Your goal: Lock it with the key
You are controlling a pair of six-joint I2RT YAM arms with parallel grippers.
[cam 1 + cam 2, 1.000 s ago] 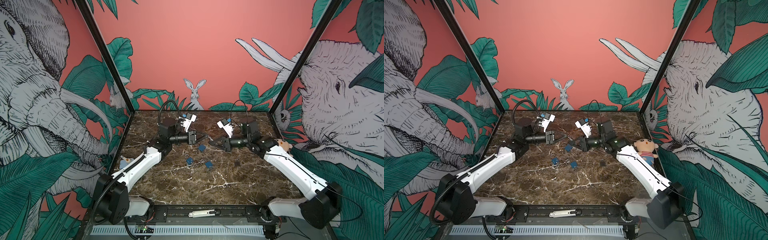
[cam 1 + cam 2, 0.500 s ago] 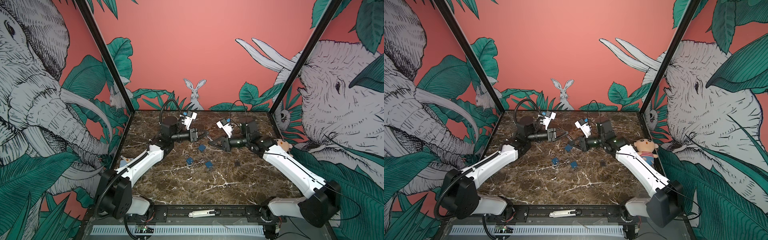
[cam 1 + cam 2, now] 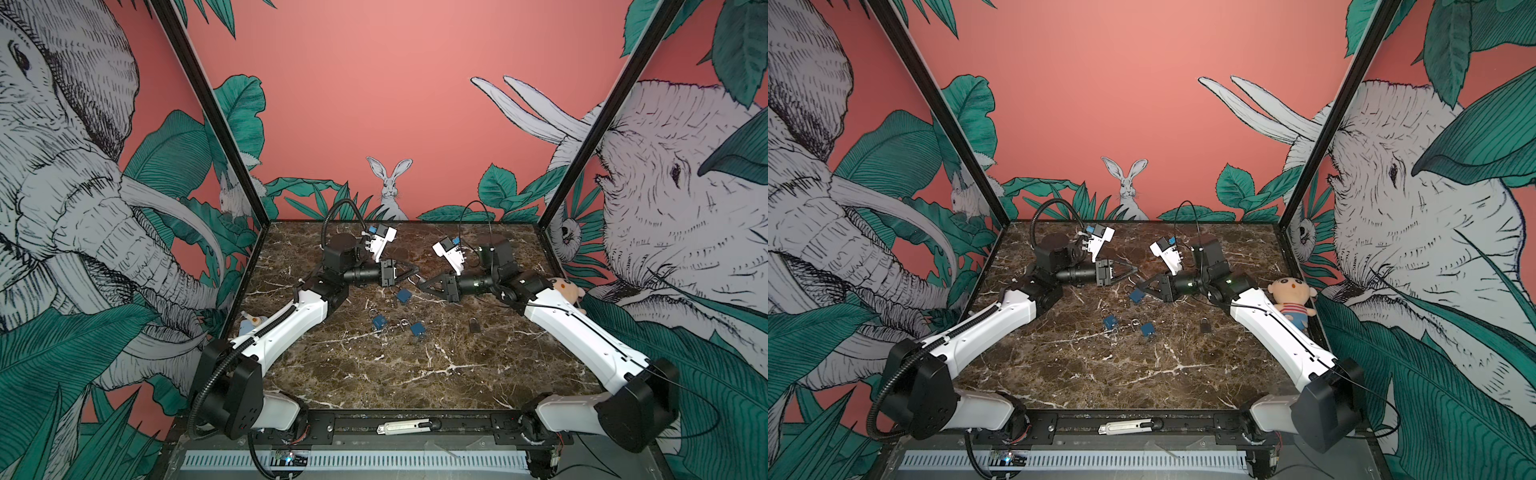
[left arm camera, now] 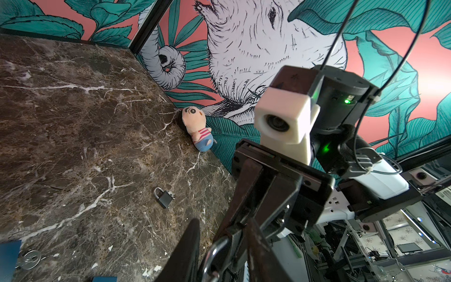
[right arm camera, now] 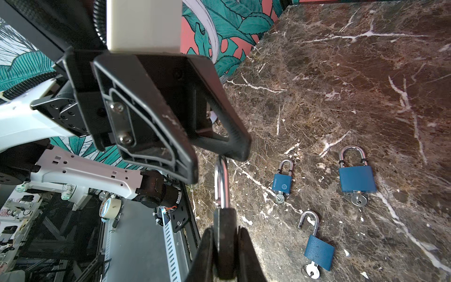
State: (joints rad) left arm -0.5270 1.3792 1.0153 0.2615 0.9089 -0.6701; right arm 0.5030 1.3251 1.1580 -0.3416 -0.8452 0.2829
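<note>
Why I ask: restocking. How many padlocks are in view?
5. Far blue padlock, left blue padlock and right blue padlock lie on the marble table; a black padlock lies nearer the right arm; a fifth padlock is clamped in the right gripper. Others may be hidden.

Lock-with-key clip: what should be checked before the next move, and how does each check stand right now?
1. Right gripper shut on the dark padlock: ok.
2. Left gripper fingers apart at the top of its shackle: ok.
3. Left fingers actually touching the shackle: cannot tell.
4. The shackle pushed fully home: cannot tell.
5. Key in the held padlock: cannot tell, keyhole end not visible.
</note>
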